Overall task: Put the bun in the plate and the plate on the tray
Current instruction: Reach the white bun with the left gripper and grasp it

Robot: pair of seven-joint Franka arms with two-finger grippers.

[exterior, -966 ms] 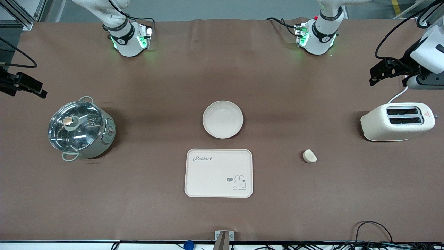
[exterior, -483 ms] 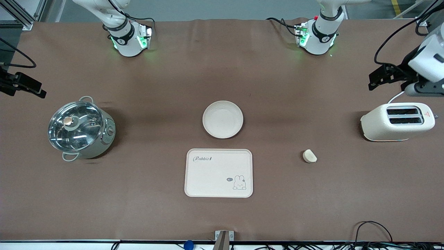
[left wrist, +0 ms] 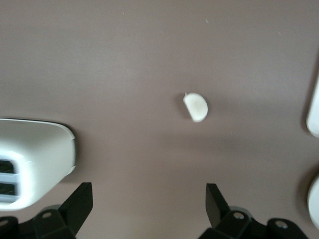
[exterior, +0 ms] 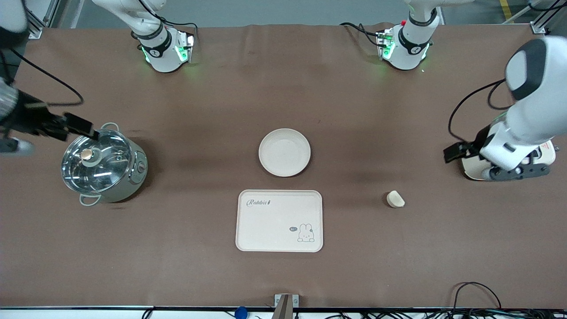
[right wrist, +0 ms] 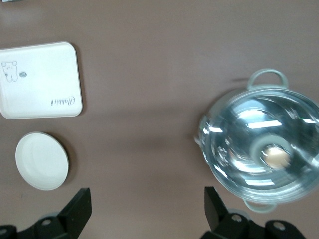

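The bun (exterior: pixel 395 199) lies on the brown table toward the left arm's end, flat side up-slanted; it also shows in the left wrist view (left wrist: pixel 195 106). The plate (exterior: pixel 284 152) sits empty mid-table, and the tray (exterior: pixel 279 220) lies just nearer the front camera. My left gripper (exterior: pixel 509 172) hangs over the toaster, open and empty (left wrist: pixel 148 209), well apart from the bun. My right gripper (exterior: pixel 17 145) hangs beside the pot, open and empty (right wrist: pixel 147 209). The right wrist view shows the plate (right wrist: pixel 42 160) and the tray (right wrist: pixel 40 79) far off.
A steel pot with a glass lid (exterior: pixel 104 164) stands toward the right arm's end and shows in the right wrist view (right wrist: pixel 264 154). A white toaster (exterior: pixel 469 165), mostly hidden under the left arm, stands at the left arm's end; it shows in the left wrist view (left wrist: pixel 30 159).
Both arms have swung in from the table's ends. The left gripper has come down over the toaster, toward the bun. The right gripper has moved toward the pot. Bun, plate and tray have not moved.
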